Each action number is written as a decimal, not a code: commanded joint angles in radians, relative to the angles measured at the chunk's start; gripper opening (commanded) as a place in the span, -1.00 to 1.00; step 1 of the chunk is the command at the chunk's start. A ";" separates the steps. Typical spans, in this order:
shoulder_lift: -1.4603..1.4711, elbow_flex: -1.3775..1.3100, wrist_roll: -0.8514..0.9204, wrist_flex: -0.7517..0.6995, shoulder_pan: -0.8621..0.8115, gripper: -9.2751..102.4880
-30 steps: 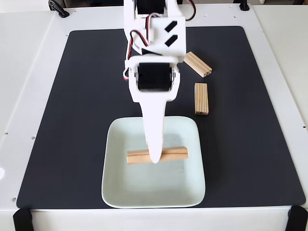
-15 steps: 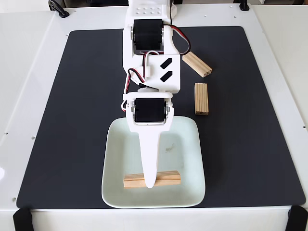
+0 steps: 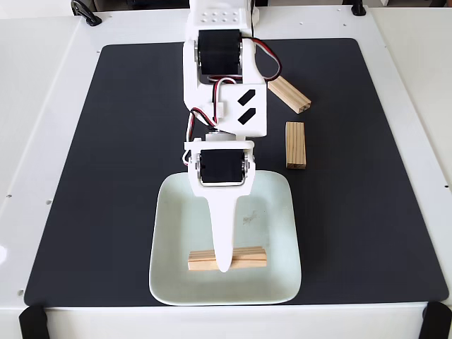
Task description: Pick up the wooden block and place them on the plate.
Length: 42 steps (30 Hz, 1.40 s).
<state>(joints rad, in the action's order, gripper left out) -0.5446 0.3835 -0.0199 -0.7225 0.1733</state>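
Observation:
My white gripper point(image 3: 224, 264) reaches down over the pale mint square plate point(image 3: 272, 212) at the front of the black mat. A light pine wooden block point(image 3: 247, 257) lies crosswise under the fingertip, low over the plate's near half, and the gripper is shut on its middle. The broad white finger hides the block's centre and the second jaw. Two more wooden blocks rest on the mat to the right of the arm: one slanted point(image 3: 291, 94) at the back, one lengthwise point(image 3: 296, 145) just beyond the plate's far right corner.
The black mat point(image 3: 99, 176) covers most of the white table point(image 3: 35, 106). The arm's body point(image 3: 222, 78) stands over the mat's back centre. Black clamps sit at the front corners point(image 3: 32, 321) and the back edge.
The gripper lowered the block toward the plate. The two blocks on the mat have not moved.

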 commanded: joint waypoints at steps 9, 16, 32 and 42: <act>-0.014 -0.051 -0.018 0.008 0.021 -0.85; -0.014 -0.048 -0.020 0.006 0.018 -0.84; -0.014 -0.041 -0.009 -0.005 0.011 -0.13; -0.029 -0.041 -0.018 -0.008 0.008 -0.38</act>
<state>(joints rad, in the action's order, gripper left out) -0.5446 0.3835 -0.0353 -0.7225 0.1871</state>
